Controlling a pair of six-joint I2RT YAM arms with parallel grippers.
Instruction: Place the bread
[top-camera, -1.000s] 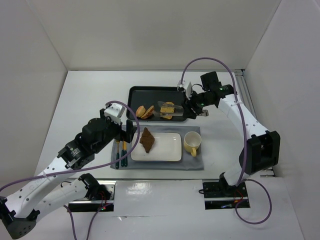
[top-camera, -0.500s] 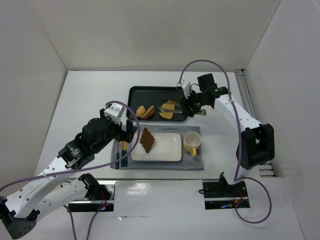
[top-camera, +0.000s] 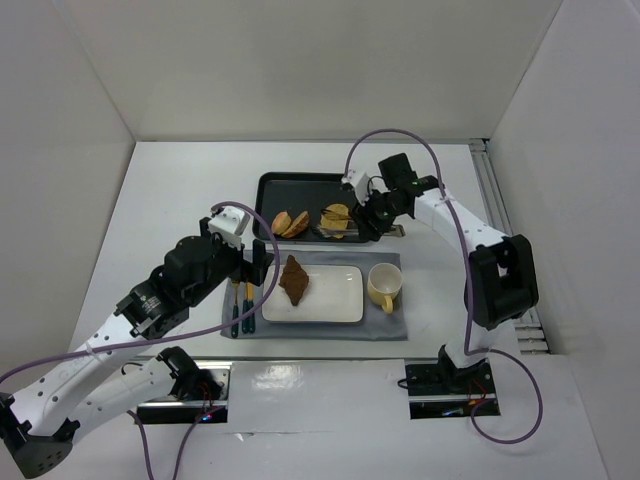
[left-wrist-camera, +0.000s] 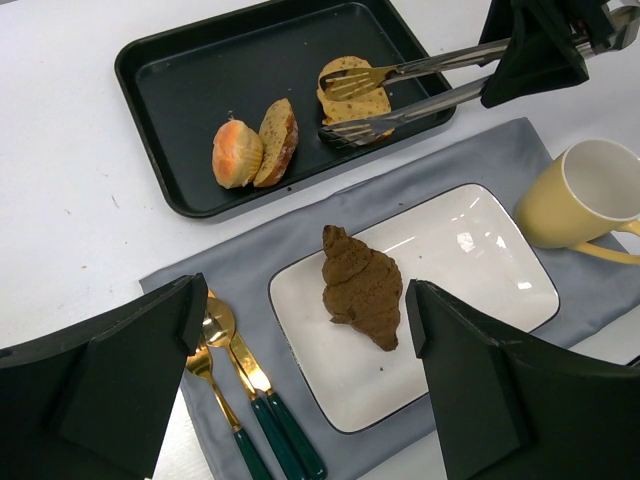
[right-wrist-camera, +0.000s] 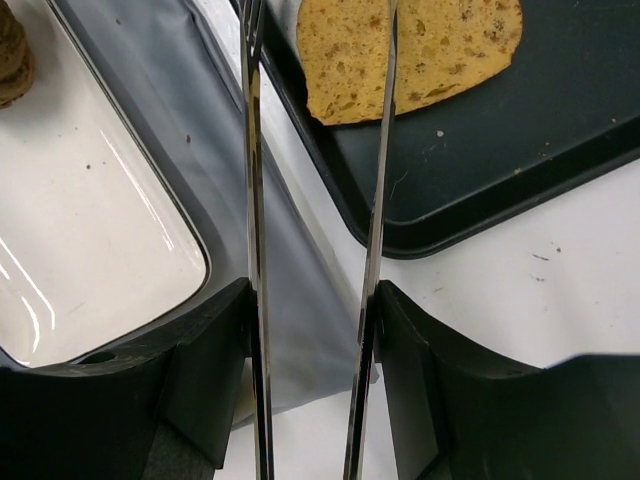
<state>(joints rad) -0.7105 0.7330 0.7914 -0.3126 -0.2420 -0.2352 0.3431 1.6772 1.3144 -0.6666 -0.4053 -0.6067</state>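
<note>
A yellow bread slice (left-wrist-camera: 352, 85) lies in the black tray (left-wrist-camera: 200, 70), also seen in the right wrist view (right-wrist-camera: 420, 50) and the top view (top-camera: 336, 220). My right gripper (top-camera: 375, 215) (right-wrist-camera: 310, 330) holds metal tongs (left-wrist-camera: 420, 85). The tong arms are spread, with one tip over the slice and the other at its near edge. A brown croissant (left-wrist-camera: 362, 285) rests on the white plate (left-wrist-camera: 470, 270). My left gripper (left-wrist-camera: 305, 300) (top-camera: 255, 265) is open and empty above the plate's left end.
Two muffin halves (left-wrist-camera: 255, 152) lie in the tray's left half. A yellow mug (left-wrist-camera: 590, 195) stands right of the plate on the grey placemat (right-wrist-camera: 230, 180). Gold cutlery with green handles (left-wrist-camera: 240, 400) lies left of the plate.
My right arm has swung left and closer to the tray, bringing the tong tips down to the bread slice. The left arm has not moved.
</note>
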